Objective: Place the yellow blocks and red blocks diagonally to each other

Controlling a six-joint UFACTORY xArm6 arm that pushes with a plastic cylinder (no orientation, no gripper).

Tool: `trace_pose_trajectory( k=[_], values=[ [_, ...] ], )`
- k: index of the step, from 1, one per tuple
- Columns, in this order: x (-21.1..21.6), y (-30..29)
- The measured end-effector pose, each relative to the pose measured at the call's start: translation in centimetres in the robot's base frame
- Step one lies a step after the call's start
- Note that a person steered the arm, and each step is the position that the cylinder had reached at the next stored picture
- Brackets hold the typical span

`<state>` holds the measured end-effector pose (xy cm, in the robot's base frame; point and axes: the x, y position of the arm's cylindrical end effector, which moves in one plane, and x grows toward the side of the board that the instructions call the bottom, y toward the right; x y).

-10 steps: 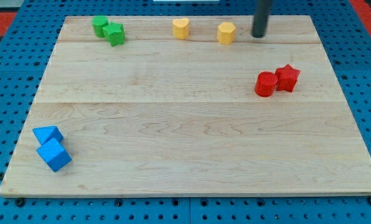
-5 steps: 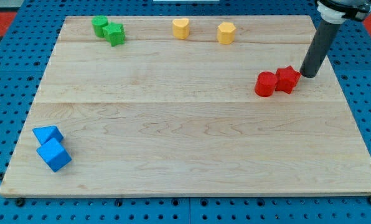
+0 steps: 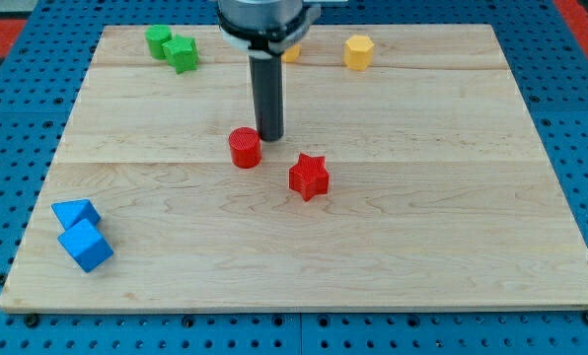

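Observation:
My tip (image 3: 270, 136) rests on the board near the middle, just to the upper right of the red cylinder (image 3: 245, 148). The red star (image 3: 309, 177) lies apart from it, lower and to the right. One yellow block (image 3: 358, 51) sits at the view's top, right of centre. The other yellow block (image 3: 292, 51) is mostly hidden behind the rod; only its right edge shows.
Two green blocks (image 3: 173, 47) touch each other at the top left. Two blue blocks (image 3: 82, 235) sit together at the bottom left. The wooden board (image 3: 452, 247) lies on a blue pegboard.
The rod swept from the board's right side to the middle. Both red blocks went left with it and split apart; the cylinder ended further left than the star.

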<state>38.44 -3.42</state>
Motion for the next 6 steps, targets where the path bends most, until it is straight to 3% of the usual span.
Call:
trace_pose_trajectory(
  k=[2,3,4,6],
  values=[
    [-11.3,2.0],
    [-16.1,5.8],
    [-16.3,11.5],
    [-8.3,19.0]
  ],
)
